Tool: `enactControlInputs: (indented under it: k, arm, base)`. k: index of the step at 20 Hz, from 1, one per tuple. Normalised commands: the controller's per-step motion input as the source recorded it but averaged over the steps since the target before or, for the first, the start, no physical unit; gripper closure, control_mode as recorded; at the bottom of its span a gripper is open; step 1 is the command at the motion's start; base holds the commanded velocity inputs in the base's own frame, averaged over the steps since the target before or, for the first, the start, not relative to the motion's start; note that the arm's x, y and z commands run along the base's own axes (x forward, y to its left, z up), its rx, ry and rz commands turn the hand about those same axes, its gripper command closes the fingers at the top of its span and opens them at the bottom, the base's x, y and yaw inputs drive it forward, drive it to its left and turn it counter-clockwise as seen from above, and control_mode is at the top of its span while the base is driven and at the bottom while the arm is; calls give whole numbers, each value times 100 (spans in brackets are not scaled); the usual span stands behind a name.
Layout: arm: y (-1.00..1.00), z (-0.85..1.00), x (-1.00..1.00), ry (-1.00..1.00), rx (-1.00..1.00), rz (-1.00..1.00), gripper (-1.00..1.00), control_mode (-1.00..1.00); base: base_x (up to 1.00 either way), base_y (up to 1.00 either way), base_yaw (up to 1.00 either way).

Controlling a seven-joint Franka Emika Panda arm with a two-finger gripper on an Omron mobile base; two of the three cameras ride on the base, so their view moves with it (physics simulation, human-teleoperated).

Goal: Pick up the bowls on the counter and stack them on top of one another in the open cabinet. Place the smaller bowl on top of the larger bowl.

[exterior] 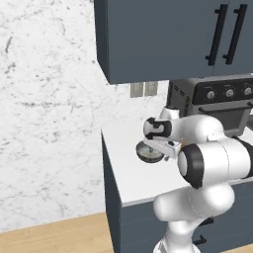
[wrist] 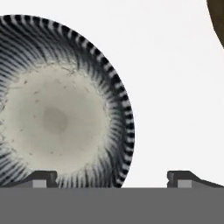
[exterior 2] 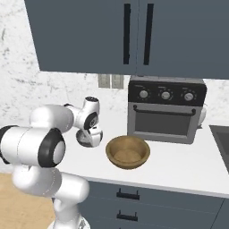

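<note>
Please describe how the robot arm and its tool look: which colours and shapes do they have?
The arm is glossy white, built of rounded, bulging segments joined by dark, nearly black joint bands and round black end caps. No loose cables or printed markings are visible. The tool has a white body and two small dark grey finger tips, each flat-topped with a sloped outer side.

Marbled wall [exterior: 44, 99] (wooden floor [exterior: 54, 237] below)

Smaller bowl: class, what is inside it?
The smaller bowl holds nothing: pale speckled base, dark striped wall. Its left part lies beyond the hand view's edge, so that part is unseen.
</note>
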Motion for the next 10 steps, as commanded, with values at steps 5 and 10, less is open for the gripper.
enactControlInputs:
  k: [5,10]
  arm:
    - [0,-29,41,0,-1,-3,-100,-100]
    - [0,-40,21,0,-3,-1,-100,-100]
  base:
    - [0,0,0]
    - [0,0,0]
